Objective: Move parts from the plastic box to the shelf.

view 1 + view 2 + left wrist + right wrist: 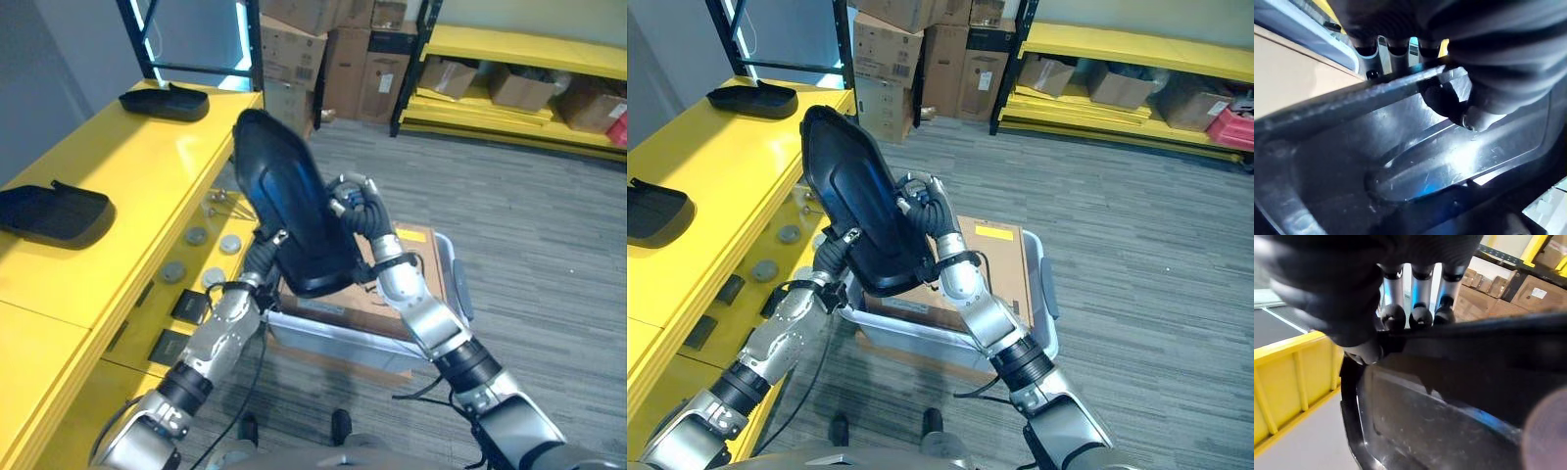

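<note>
I hold a large black moulded plastic part point(294, 211) up on edge between both hands, above the grey plastic box point(921, 335). My left hand point(263, 255) grips its left edge; in the left wrist view the fingers point(1391, 54) hook over the rim and the thumb point(1442, 100) presses the inner face. My right hand point(358, 208) clamps the part's right edge, fingers point(1420, 308) curled over the rim. A flat cardboard carton point(997, 257) lies in the box. The yellow shelf point(127, 166) runs along the left.
Two similar black parts point(165, 101) point(54, 211) lie on the shelf top. Grey discs point(196, 237) and small black pieces point(188, 305) sit on a lower ledge. Cardboard boxes point(328, 49) and yellow racks point(529, 59) stand at the back across grey carpet.
</note>
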{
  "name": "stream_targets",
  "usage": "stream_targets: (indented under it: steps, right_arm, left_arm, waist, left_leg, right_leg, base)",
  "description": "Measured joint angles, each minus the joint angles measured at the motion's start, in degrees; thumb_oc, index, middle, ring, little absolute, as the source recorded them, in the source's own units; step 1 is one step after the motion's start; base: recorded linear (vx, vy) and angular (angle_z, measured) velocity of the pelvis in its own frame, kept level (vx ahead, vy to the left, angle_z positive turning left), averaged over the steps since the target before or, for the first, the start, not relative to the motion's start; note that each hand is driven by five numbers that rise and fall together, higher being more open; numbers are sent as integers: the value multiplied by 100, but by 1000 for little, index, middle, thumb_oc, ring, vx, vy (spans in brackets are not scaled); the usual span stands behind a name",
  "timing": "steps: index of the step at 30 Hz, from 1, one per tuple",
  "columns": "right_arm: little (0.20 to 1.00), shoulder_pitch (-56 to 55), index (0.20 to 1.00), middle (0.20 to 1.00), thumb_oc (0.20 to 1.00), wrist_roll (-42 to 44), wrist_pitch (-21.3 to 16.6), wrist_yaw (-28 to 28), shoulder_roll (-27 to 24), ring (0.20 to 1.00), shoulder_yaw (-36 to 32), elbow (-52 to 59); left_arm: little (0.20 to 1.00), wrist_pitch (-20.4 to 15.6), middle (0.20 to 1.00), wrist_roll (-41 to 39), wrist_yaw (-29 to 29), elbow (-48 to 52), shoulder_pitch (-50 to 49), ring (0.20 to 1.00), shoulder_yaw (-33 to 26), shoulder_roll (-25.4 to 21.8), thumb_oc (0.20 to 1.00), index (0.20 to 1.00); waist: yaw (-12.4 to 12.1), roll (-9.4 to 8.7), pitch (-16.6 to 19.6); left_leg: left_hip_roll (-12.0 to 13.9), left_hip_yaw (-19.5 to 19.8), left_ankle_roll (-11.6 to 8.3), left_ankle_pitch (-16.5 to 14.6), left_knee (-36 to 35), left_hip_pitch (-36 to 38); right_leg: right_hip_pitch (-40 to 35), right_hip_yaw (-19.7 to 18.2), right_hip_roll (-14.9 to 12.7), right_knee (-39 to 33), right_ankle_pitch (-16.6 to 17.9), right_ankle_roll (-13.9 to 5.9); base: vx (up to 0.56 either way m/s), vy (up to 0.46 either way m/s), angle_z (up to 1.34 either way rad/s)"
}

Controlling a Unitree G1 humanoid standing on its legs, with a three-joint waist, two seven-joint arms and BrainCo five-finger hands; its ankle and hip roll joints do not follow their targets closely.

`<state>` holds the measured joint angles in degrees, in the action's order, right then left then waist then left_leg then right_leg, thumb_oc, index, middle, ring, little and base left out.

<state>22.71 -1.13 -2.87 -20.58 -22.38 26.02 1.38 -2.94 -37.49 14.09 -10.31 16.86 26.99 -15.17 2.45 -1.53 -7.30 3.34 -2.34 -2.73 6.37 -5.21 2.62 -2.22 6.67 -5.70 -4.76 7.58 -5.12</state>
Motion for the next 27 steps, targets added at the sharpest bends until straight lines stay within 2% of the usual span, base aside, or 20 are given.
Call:
stream_targets:
  steps: [5, 7, 8, 9, 10, 12, 13, 15, 19, 24, 27]
  right_arm:
    - [1000, -599, 1000, 1000, 1000, 549, -260, 45, -11, 1000, -39, 20]
    - [1000, -1086, 1000, 1000, 1000, 869, -327, 44, -34, 1000, -108, 12]
    - [1000, -1351, 1000, 1000, 1000, 990, -328, 35, -40, 1000, -241, 8]
    - [1000, -1929, 1000, 1000, 1000, 1343, -321, 32, -54, 1000, -610, -12]
    - [1000, -1964, 1000, 1000, 1000, 1368, -320, 31, -54, 1000, -635, -15]
    - [1000, -2586, 1000, 1000, 1000, 1792, -309, 16, -73, 1000, -1176, -34]
    - [1000, -2848, 1000, 1000, 1000, 1728, -306, -11, -114, 1000, -1431, -136]
    - [1000, -2966, 1000, 1000, 1000, 1535, -225, -33, -211, 1000, -1563, -532]
    - [1000, -3041, 1000, 1000, 1000, 1339, 8, -65, -278, 1000, -1541, -1587]
    - [1000, -3035, 1000, 1000, 1000, 1431, 363, 772, 251, 1000, -1460, -4213]
    - [1000, -3132, 1000, 1000, 1000, 1476, 447, 1208, 605, 1000, -1352, -5722]
  left_arm:
    - [200, -193, 200, 790, 211, 0, -42, 200, -104, -194, 200, 200]
    - [200, -334, 200, 1426, 332, 6, -88, 200, -246, -362, 200, 200]
    - [200, -411, 200, 1613, 399, 15, -106, 200, -299, -455, 200, 200]
    - [200, -550, 200, 2261, 573, 81, -241, 200, -579, -683, 200, 200]
    - [200, -559, 200, 2305, 584, 89, -254, 200, -604, -701, 200, 200]
    - [200, -628, 200, 3077, 809, 259, -530, 200, -1003, -1088, 200, 200]
    - [200, -683, 200, 3459, 934, 298, -637, 200, -1145, -1280, 200, 200]
    - [200, -723, 200, 3731, 1000, 301, -699, 200, -1226, -1482, 200, 200]
    - [200, -883, 200, 3884, 1125, 303, -700, 200, -1226, -1648, 200, 200]
    - [200, -1296, 200, 3729, 1020, 792, -971, 200, -1316, -1575, 200, 200]
    - [200, -1566, 200, 3575, 771, 1009, -991, 200, -1272, -1341, 200, 200]
  waist:
    - [-10, -5, 3]
    - [0, -7, 4]
    - [-7, -7, 4]
    - [14, -8, 4]
    - [16, -8, 4]
    - [120, -10, 5]
    - [201, -19, 8]
    - [270, -42, 23]
    - [273, -126, 47]
    - [89, -225, 45]
    - [-74, -219, 41]
  left_leg:
    - [0, -1, 0, -1, -6, 2]
    - [-4, -8, 0, -2, -7, 3]
    - [-6, -8, -1, -3, -7, 3]
    - [-12, -42, 7, -18, -9, 10]
    - [-12, -49, 6, -20, -9, 11]
    - [-34, -113, 21, -50, -12, 37]
    - [-54, -155, 28, -57, -12, 49]
    - [-75, -174, 10, -88, -12, 48]
    - [-118, -227, 23, -98, -12, 45]
    - [-130, -188, 37, -126, -13, 17]
    - [-154, 219, 45, -130, -12, -71]
  right_leg:
    - [-1, -3, -1, -2, -4, 2]
    - [2, -11, -4, -3, -6, -1]
    - [1, -13, -5, -4, -8, -3]
    - [11, -62, -12, -8, -14, -1]
    - [13, -67, -13, -9, -15, 0]
    - [22, -126, -29, -18, -20, -1]
    - [33, -148, -49, -23, -16, -17]
    - [41, -164, -76, -18, -15, -27]
    - [84, -254, -113, -10, -12, -40]
    - [97, -260, -146, 5, -5, -73]
    - [-27, -148, -93, 27, -58, -131]
  base:
    - [-4, 82, 0]
    - [-7, 112, 0]
    - [-7, 132, -4]
    - [-8, 133, -5]
    - [-8, 119, -17]
    - [-14, 115, -16]
    - [-21, 149, -7]
    - [-18, 125, -7]
    - [-13, 77, -8]
    - [-19, -46, 1]
    - [-19, -140, 48]
